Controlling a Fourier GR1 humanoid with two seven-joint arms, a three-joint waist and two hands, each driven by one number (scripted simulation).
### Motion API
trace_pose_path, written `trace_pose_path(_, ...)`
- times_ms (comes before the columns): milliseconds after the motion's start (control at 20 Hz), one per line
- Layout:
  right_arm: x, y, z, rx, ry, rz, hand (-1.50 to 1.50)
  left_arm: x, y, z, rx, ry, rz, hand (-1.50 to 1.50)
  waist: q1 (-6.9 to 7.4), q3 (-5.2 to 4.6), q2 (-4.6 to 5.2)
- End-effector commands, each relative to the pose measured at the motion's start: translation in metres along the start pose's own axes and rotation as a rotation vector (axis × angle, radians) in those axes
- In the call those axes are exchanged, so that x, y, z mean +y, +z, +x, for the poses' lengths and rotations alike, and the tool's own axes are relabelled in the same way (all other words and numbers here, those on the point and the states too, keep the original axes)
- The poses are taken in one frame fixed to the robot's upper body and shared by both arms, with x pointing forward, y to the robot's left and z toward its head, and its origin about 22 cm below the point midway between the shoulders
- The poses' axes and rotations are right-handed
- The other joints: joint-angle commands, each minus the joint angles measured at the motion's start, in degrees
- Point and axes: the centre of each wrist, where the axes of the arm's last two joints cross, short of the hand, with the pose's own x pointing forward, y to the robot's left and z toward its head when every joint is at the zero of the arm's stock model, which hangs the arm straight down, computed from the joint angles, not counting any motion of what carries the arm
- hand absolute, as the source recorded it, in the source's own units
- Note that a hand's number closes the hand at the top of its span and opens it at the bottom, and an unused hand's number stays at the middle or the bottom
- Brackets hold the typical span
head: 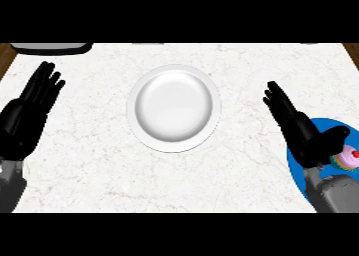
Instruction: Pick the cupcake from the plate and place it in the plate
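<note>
While the pink-frosted cupcake (349, 159) sat on the blue round plate (324, 126), the right hand (304, 135) hovered beside it, fingers (279, 102) straight, holding nothing. Left of the white oval plate (174, 107), the left hand (23, 120) rested open and empty.

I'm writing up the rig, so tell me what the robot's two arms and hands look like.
Each arm ends in a glossy black hand with long slim fingers and a thumb: the left hand and the right hand. Behind each wrist comes a smooth, rounded grey forearm, its shell in plain panels. No cables, markings or sleeves show.

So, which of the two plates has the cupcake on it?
The blue plate at the right edge, under the right hand, holds the cupcake. The white plate in the middle holds nothing.
</note>
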Motion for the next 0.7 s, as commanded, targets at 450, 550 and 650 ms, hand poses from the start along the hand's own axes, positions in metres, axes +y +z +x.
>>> trace_pose_path(450,-0.164,0.049,0.042,-0.296,-0.205,-0.47,-1.5,0.032,0.085,-0.083,0.18,-0.359,0.105,0.0,-1.17,0.13,-1.33)
trace_pose_path(550,-0.159,0.075,0.026,-0.333,-0.267,-0.539,-1.5,0.039,0.091,-0.084,0.172,-0.377,0.127,0.0,-1.69,0.08,-1.5)
trace_pose_path(650,-0.165,0.089,0.021,-0.375,-0.313,-0.591,-1.5,0.041,0.09,-0.085,0.167,-0.373,0.125,0.0,-1.04,0.05,-1.21)
